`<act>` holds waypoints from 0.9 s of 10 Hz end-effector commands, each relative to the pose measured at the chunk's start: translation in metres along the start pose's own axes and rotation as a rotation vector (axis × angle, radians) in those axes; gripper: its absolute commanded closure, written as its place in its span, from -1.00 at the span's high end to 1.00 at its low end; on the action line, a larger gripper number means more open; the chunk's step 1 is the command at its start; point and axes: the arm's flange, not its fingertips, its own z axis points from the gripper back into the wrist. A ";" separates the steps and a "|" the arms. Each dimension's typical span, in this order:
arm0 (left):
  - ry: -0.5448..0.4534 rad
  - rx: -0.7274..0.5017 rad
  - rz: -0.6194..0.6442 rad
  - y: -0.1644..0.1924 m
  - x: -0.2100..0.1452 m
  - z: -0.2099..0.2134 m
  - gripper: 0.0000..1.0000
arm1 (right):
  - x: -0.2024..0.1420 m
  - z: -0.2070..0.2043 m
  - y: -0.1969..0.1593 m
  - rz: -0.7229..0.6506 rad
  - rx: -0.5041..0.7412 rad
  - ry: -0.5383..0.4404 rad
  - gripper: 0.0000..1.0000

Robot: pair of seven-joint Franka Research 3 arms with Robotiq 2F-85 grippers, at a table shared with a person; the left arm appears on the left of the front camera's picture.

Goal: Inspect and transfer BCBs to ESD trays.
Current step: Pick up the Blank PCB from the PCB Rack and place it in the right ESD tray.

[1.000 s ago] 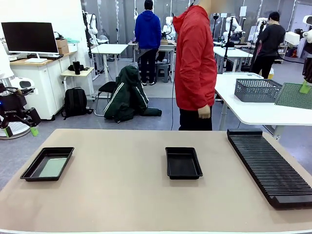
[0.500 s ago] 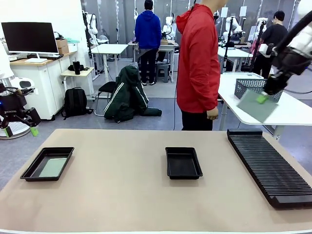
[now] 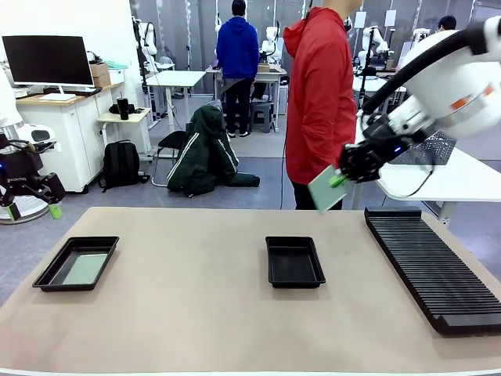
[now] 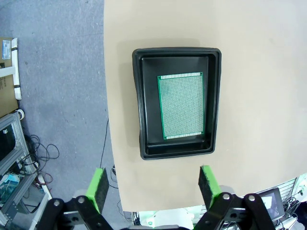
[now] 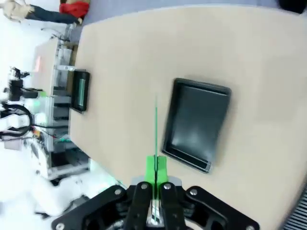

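My right gripper (image 3: 338, 179) hangs above the table's far edge, right of centre, shut on a BCB (image 3: 323, 189), a thin green board tilted in the air. In the right wrist view that BCB (image 5: 156, 125) stands edge-on between the shut fingers of my right gripper (image 5: 156, 168), with the bare centre ESD tray (image 5: 197, 125) below and just beside it. The centre ESD tray (image 3: 294, 262) holds nothing. The left ESD tray (image 3: 50, 265) holds a BCB (image 3: 84, 269). My left gripper (image 4: 152, 188) is open high above that tray (image 4: 138, 100) and its BCB (image 4: 181, 105). It also shows at the far left as the left gripper (image 3: 31, 210).
A long black slotted rack (image 3: 434, 266) lies along the table's right side. A person in a red jacket (image 3: 319, 102) stands at the far edge, just behind my right gripper. The other tray (image 5: 80, 90) shows far off in the right wrist view.
My right arm has swung in from the far right, carrying the BCB left and down to the table's far edge. The left arm has not moved.
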 end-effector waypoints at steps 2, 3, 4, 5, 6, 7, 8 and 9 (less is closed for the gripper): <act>-0.014 -0.001 -0.005 0.001 -0.001 -0.002 1.00 | -0.014 -0.067 -0.018 -0.042 0.208 -0.059 -0.96; -0.014 -0.001 -0.005 0.001 -0.001 -0.002 1.00 | -0.019 -0.091 -0.027 -0.047 0.235 -0.060 -0.96; -0.014 -0.001 -0.005 0.001 -0.001 -0.002 1.00 | -0.023 -0.111 -0.036 -0.055 0.241 -0.067 -0.96; -0.014 -0.001 -0.005 0.001 -0.001 -0.002 1.00 | -0.027 -0.125 -0.044 -0.065 0.255 -0.066 -0.96; -0.014 -0.001 -0.005 0.001 -0.001 -0.002 1.00 | -0.030 -0.140 -0.052 -0.059 0.253 -0.035 -0.96; -0.014 -0.001 -0.005 0.001 -0.001 -0.002 1.00 | -0.031 -0.150 -0.061 -0.056 0.242 -0.020 -0.96; -0.014 -0.001 -0.005 0.001 -0.001 -0.002 1.00 | -0.032 -0.156 -0.068 -0.068 0.241 -0.008 -0.96; -0.014 -0.001 -0.005 0.001 -0.001 -0.002 1.00 | -0.034 -0.160 -0.075 -0.084 0.233 -0.007 -0.96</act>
